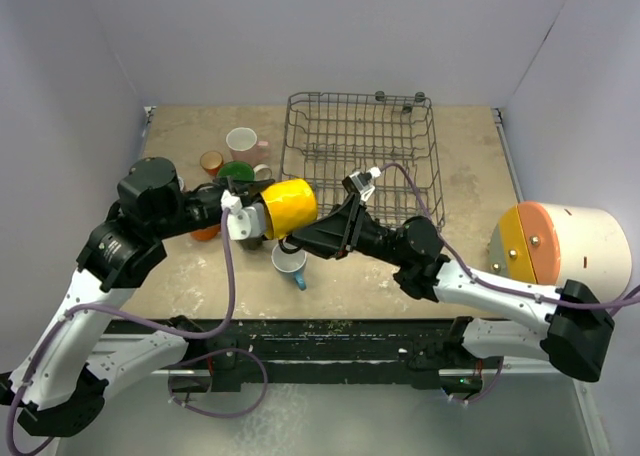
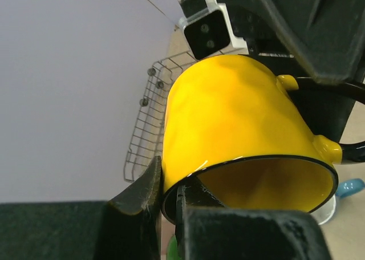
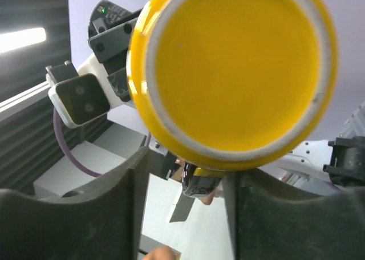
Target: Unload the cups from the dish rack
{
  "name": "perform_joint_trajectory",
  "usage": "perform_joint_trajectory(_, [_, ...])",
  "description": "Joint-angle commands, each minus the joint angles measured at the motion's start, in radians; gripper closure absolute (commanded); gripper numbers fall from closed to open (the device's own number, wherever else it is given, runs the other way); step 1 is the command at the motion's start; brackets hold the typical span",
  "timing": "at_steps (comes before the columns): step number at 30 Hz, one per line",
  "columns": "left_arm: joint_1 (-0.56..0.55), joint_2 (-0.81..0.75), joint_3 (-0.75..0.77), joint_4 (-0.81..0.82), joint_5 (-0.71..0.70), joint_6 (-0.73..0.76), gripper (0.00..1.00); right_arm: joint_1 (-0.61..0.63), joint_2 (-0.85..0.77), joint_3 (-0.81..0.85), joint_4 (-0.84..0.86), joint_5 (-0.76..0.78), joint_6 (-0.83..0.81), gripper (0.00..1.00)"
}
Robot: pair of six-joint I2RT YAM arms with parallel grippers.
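Left claw and right claw meet above the worktop in the overhead view. The yellow mug lies on its side between them, clear of the dish rack. This looks like a handover toward the cups standing at left.

From the left wrist, that claw's fingers are clenched on the mug's rim, one inside and one outside, pinning the wall.

From the right wrist, the mug's base faces the lens. This claw's fingers stand apart, apparently released.

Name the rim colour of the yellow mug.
Black, a thin line on the yellow mug; left wrist view.
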Motion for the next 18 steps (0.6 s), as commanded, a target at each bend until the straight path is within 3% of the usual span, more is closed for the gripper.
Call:
perform_joint_trajectory(1, [0.001,0.021,0.031,-0.010,0.024,-0.045,1.00,0.003,-0.073,0.038,-0.117,0.023,-0.085,0.40])
perform_joint_trajectory(5, [0.001,0.040,0.021,-0.037,0.016,-0.046,1.00,-0.082,-0.178,-0.053,-0.258,0.020,-0.093,0.23])
perform_joint_trajectory(8, [0.001,0.065,0.027,-0.069,0.003,-0.035,1.00,-0.180,-0.308,-0.016,-0.641,0.036,-0.205,0.10])
perform_joint_trajectory(10, [-0.001,0.099,0.052,-0.131,0.019,-0.001,1.00,-0.228,-0.365,0.110,-1.075,0.188,-0.371,0.06])
perform_joint_trajectory(13, [-0.010,0.168,0.082,-0.234,0.050,0.063,1.00,-0.243,-0.324,0.326,-1.555,0.486,-0.571,0.03])
perform_joint_trajectory(15, [-0.050,0.249,0.110,-0.297,0.013,0.094,1.00,-0.243,-0.265,0.460,-1.747,0.636,-0.628,0.01])
perform_joint_trajectory(18, [-0.119,0.370,0.168,-0.382,-0.040,0.125,1.00,-0.245,-0.201,0.560,-1.886,0.782,-0.688,0.00])
